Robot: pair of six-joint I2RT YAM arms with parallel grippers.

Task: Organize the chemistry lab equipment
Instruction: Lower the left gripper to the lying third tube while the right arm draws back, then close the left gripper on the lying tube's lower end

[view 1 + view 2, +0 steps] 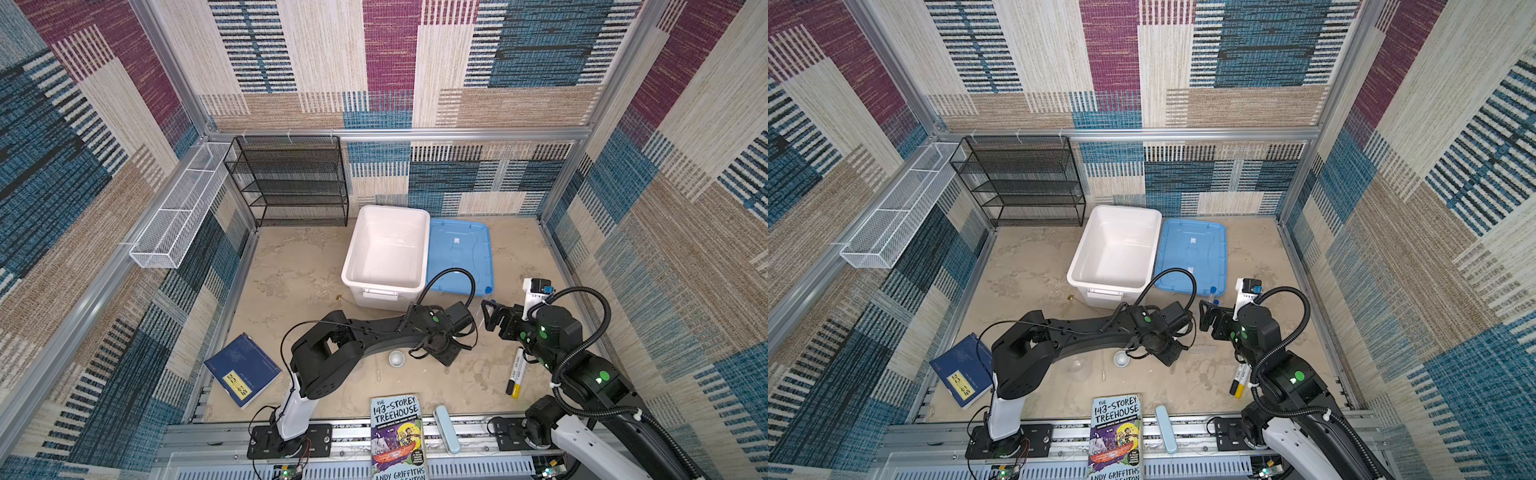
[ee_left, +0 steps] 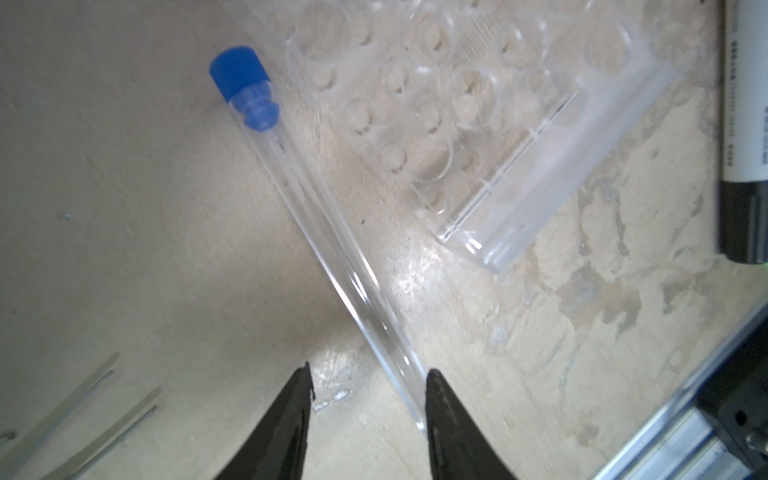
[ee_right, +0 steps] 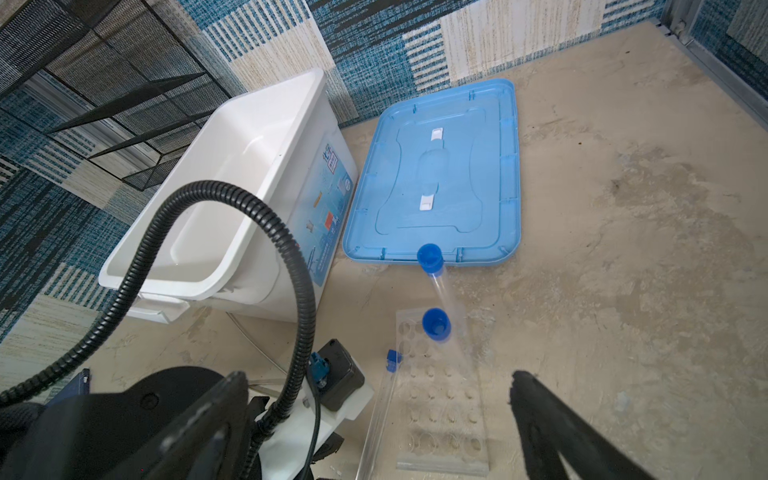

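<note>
Sand-coloured tabletop (image 2: 124, 208): left gripper (image 2: 369, 370), jaws apart, straddles the near end of a blue-capped tube (image 2: 328, 237) lying cap-end far, just left of the clear rack (image 2: 498, 137).

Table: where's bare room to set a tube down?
Bare: the stretch between black shelf, white bin and blue book; also right of the blue lid, toward the wall. Crowded around the clear rack, tubes and markers.
</note>
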